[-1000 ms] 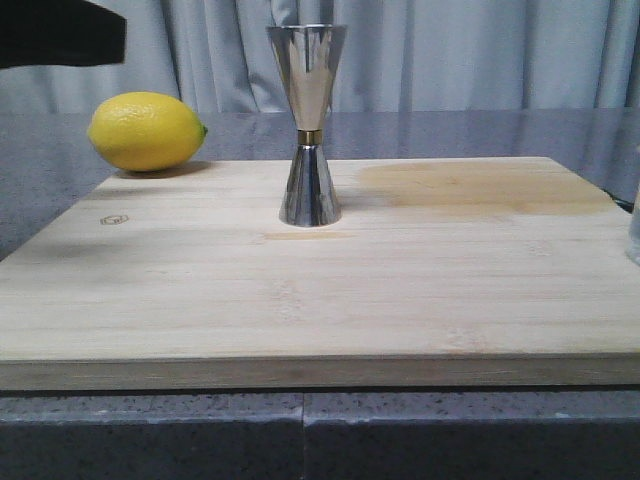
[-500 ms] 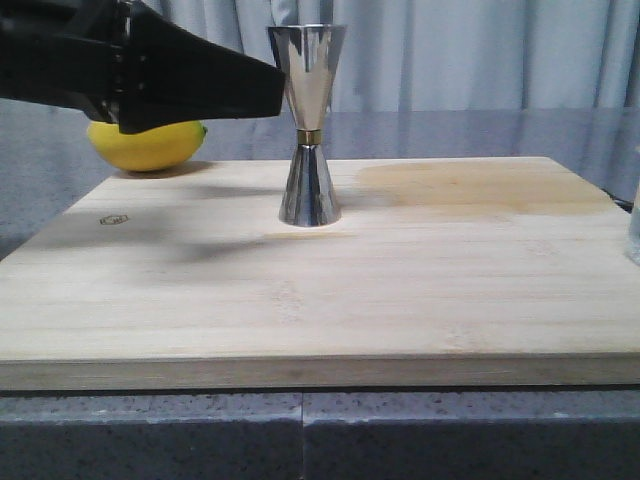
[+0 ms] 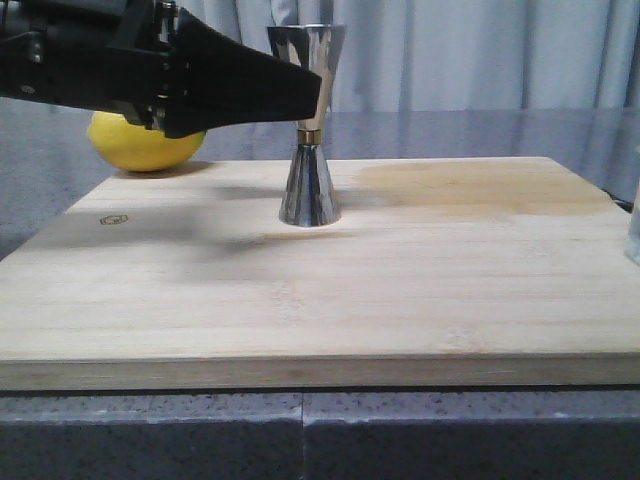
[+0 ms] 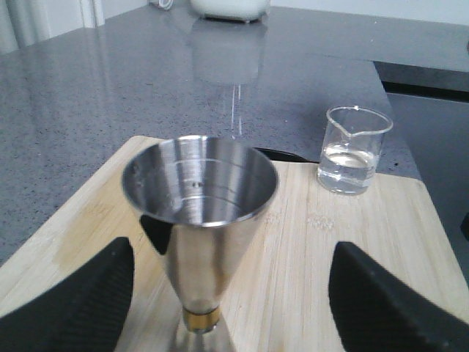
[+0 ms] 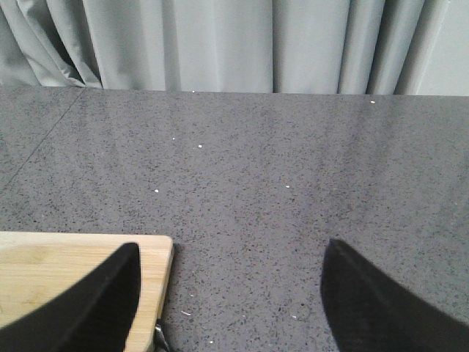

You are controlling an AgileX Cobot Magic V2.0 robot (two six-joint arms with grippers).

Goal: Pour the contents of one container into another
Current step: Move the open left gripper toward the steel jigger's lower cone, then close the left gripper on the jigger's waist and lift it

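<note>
A steel hourglass jigger point(image 3: 310, 170) stands upright at the back middle of the wooden board point(image 3: 400, 280); its upper cup point(image 4: 199, 182) looks empty. My left gripper point(image 3: 316, 96) reaches in from the left at cup height. It is open, one finger point(image 4: 77, 301) on each side of the jigger point(image 4: 201, 257) with gaps on both sides. A small glass beaker point(image 4: 352, 150) holding clear liquid stands at the board's right edge, only a sliver point(image 3: 634, 230) showing in the front view. My right gripper point(image 5: 231, 257) is open over the counter, empty.
A yellow lemon point(image 3: 135, 148) lies on the board's back left corner, partly hidden by my left arm. The board rests on a grey speckled counter point(image 5: 278, 169). One board corner point(image 5: 66, 268) shows by my right gripper. Curtains hang behind.
My left gripper has come in from the left at cup height, and its fingers now flank the jigger. The jigger, lemon and beaker have not moved.
</note>
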